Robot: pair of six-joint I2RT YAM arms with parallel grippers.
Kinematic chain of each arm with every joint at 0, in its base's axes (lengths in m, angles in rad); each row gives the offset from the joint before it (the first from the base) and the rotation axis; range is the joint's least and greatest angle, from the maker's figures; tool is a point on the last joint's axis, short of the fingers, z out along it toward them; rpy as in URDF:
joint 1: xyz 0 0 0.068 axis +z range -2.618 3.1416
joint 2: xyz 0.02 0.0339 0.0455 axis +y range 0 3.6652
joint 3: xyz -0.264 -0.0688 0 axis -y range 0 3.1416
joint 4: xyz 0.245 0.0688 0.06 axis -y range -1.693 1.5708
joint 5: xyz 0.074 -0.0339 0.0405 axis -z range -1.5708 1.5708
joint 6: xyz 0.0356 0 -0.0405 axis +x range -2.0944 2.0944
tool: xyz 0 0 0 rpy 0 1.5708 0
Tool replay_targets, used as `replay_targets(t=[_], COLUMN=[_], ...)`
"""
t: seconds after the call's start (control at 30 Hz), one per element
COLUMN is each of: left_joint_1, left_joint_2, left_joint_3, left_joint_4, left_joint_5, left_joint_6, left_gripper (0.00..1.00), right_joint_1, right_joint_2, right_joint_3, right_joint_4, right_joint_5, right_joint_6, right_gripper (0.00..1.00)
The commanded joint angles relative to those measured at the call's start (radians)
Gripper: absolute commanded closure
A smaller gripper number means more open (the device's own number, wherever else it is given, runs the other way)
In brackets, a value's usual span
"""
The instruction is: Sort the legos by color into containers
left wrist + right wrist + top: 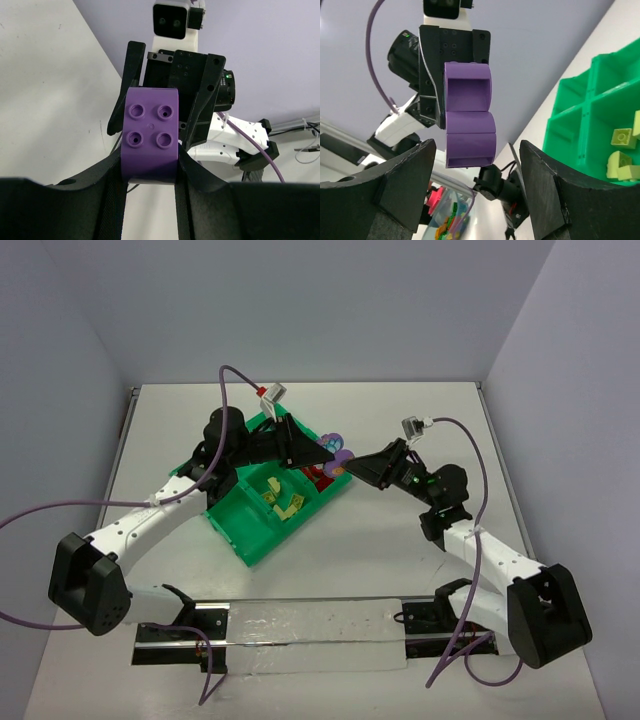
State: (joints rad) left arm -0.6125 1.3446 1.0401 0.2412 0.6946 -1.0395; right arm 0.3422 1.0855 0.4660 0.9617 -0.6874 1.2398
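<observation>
Around: green tray [250, 530] on the worktop [400, 420]; yellow-green bricks [272, 492] in a middle compartment, red bricks [320, 476] in the next one to the right.
In the way: left arm [240, 445] lies over the far compartments and hides them from above.
Purple brick [151, 132]: in the air just past the tray's right corner.
Facing: studs toward the left wrist camera, long axis across the left fingers.
Left hand [151, 165]: clamped on the brick's sides.
Right hand [476, 150]: spread wide, fingers flanking the brick, not touching.

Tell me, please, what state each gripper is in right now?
Left gripper: closed on the purple lego.
Right gripper: open, holding nothing.
</observation>
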Motion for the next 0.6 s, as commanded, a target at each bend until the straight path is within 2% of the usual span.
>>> replay_targets(t=[0.0, 0.1, 0.2, 0.4, 0.57], left_joint_1=[0.005, 0.004, 0.005, 0.003, 0.004], left_joint_2=[-0.026, -0.021, -0.024, -0.018, -0.021], left_joint_3=[0.026, 0.026, 0.025, 0.025, 0.028], left_joint_4=[0.079, 0.088, 0.085, 0.081, 0.077], left_joint_5=[0.072, 0.086, 0.088, 0.089, 0.080], left_joint_6=[-0.004, -0.008, -0.003, 0.000, 0.006], left_gripper=[1.00, 1.00, 1.00, 1.00, 1.00], right_joint_1=[-0.005, -0.005, -0.005, -0.005, -0.006], right_joint_2=[0.031, 0.060, 0.066, 0.065, 0.057], right_joint_3=[0.010, 0.008, 0.014, 0.026, 0.025], right_joint_4=[0.224, 0.312, 0.324, 0.316, 0.284], right_joint_5=[-0.038, -0.047, -0.051, -0.064, -0.073], right_joint_6=[0.092, 0.152, 0.159, 0.151, 0.140], right_gripper=[0.27, 0.32, 0.41, 0.46, 0.73])
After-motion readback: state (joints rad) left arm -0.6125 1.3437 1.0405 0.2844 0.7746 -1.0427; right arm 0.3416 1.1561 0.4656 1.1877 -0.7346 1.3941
